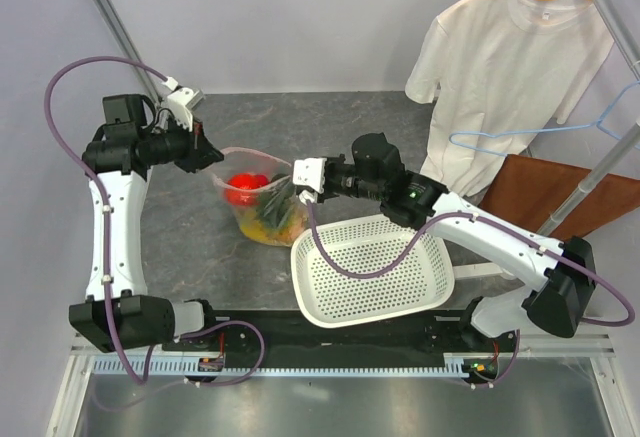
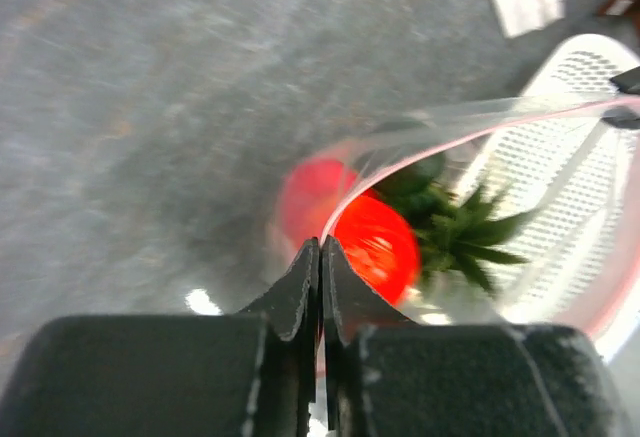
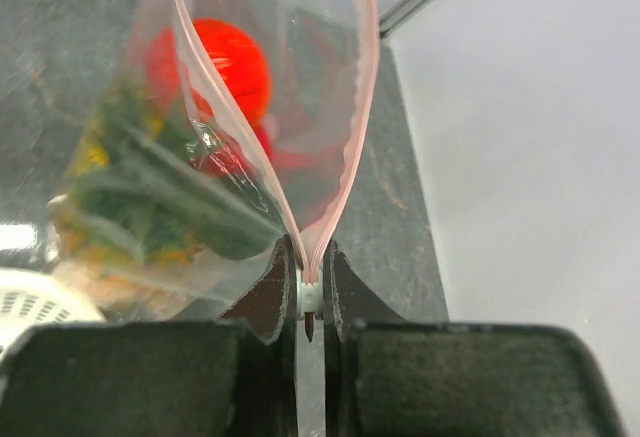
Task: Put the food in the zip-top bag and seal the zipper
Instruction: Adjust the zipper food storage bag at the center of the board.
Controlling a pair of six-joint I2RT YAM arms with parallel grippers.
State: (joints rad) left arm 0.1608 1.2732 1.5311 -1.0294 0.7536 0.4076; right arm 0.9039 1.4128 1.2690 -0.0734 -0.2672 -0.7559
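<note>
The clear zip-top bag (image 1: 262, 202) hangs between my two grippers above the table, its mouth open. Inside it I see a red fruit (image 1: 240, 188), green leaves and yellow-orange fruit (image 1: 270, 222). My left gripper (image 1: 205, 153) is shut on the bag's left mouth corner; in the left wrist view (image 2: 320, 249) the pink zipper (image 2: 400, 162) runs away from its tips past a red fruit (image 2: 375, 245) and the pineapple's crown (image 2: 460, 232). My right gripper (image 1: 297, 185) is shut on the zipper's white slider (image 3: 310, 297) at the right corner, where the zipper's two strips (image 3: 355, 137) spread apart.
The white perforated basket (image 1: 372, 269) sits on the table just right of the bag, under my right arm. A white T-shirt (image 1: 505, 77) on a hanger and a brown board (image 1: 560, 197) stand at the back right.
</note>
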